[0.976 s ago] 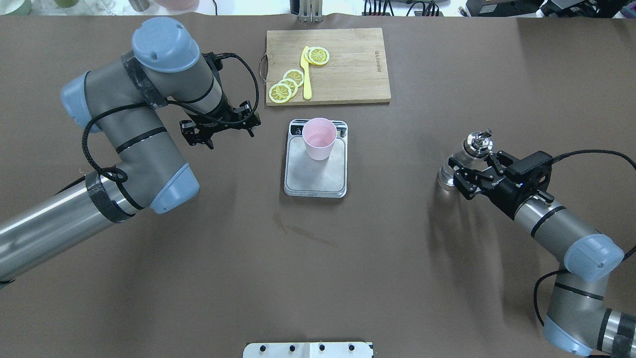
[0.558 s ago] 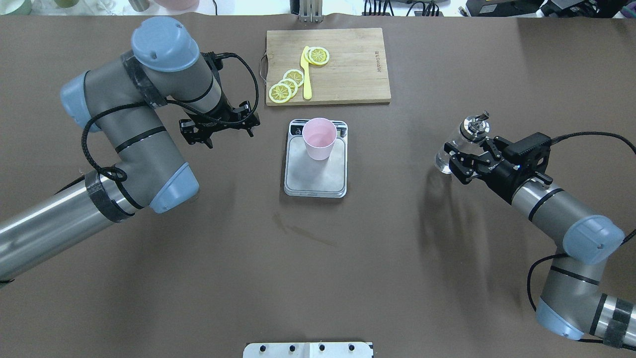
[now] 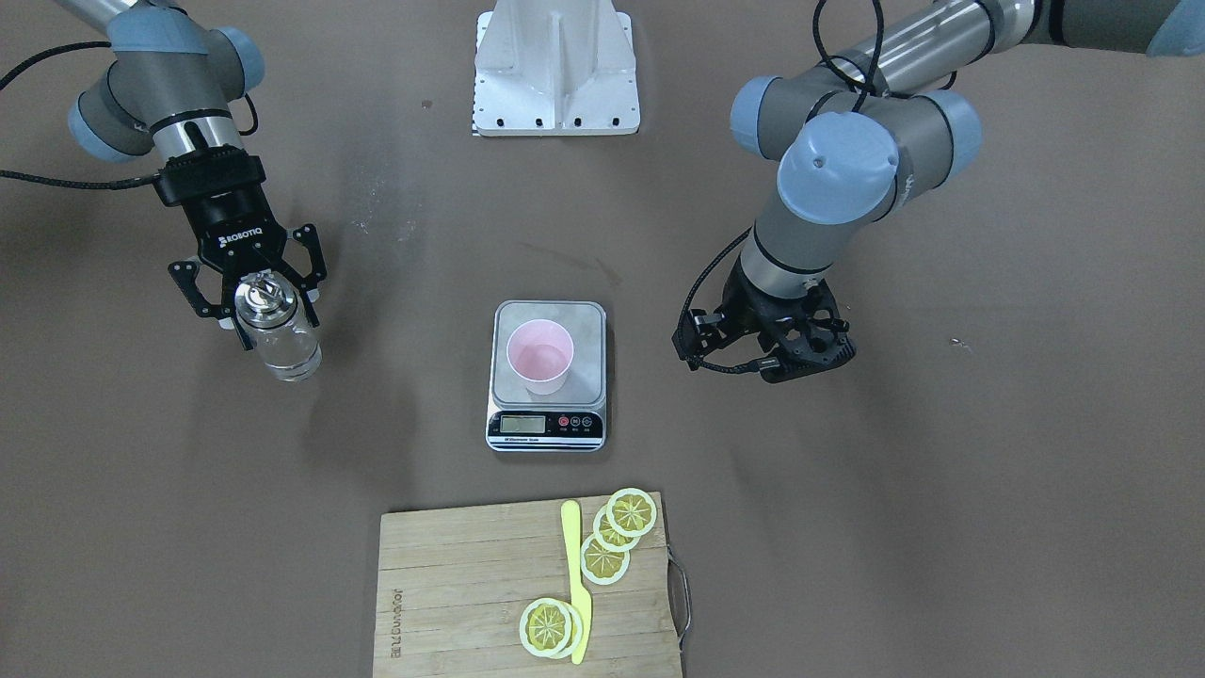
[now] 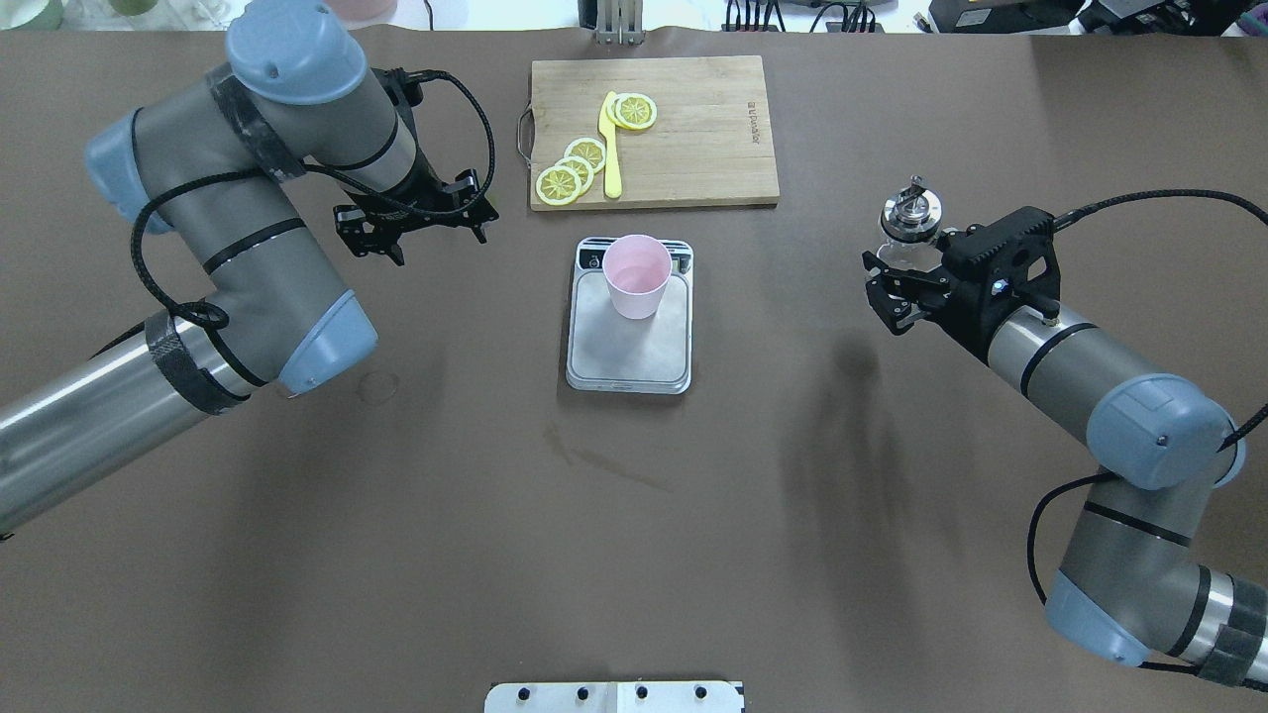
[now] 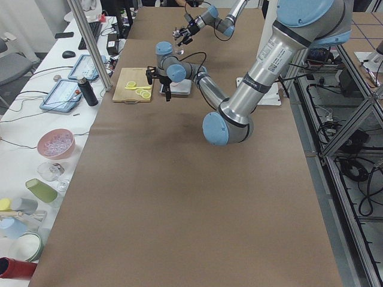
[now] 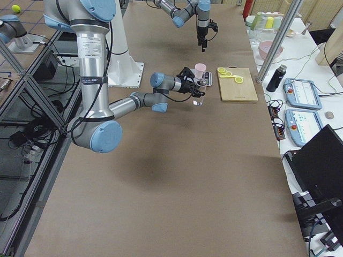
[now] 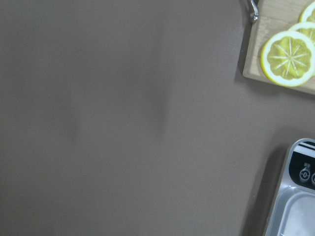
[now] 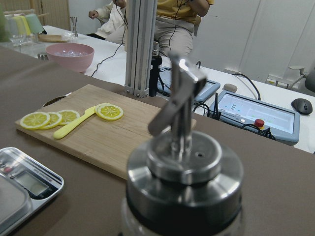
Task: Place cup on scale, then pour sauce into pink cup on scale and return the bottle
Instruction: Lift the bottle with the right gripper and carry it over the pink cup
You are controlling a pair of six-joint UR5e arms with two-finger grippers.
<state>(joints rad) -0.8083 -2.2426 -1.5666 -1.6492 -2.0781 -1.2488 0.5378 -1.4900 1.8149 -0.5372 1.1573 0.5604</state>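
Observation:
The pale pink cup (image 4: 636,275) stands upright on the far part of the silver scale (image 4: 629,349), at the table's middle; it also shows in the front view (image 3: 539,356). My right gripper (image 4: 899,279) is shut on the clear glass bottle (image 4: 911,220) and holds it upright above the table, well right of the scale. The bottle's silver pourer cap fills the right wrist view (image 8: 184,172). Clear sauce shows in the bottle (image 3: 282,350). My left gripper (image 4: 411,223) is open and empty, left of the scale.
A wooden cutting board (image 4: 693,139) with lemon slices (image 4: 561,183) and a yellow knife (image 4: 611,149) lies just behind the scale. The left wrist view shows the scale's corner (image 7: 295,196) and a lemon slice (image 7: 289,58). A white mount plate (image 4: 614,696) sits at the near edge.
My right gripper has lifted the bottle higher and carried it farther from the robot. My left arm has drawn back, up and left, away from the scale.

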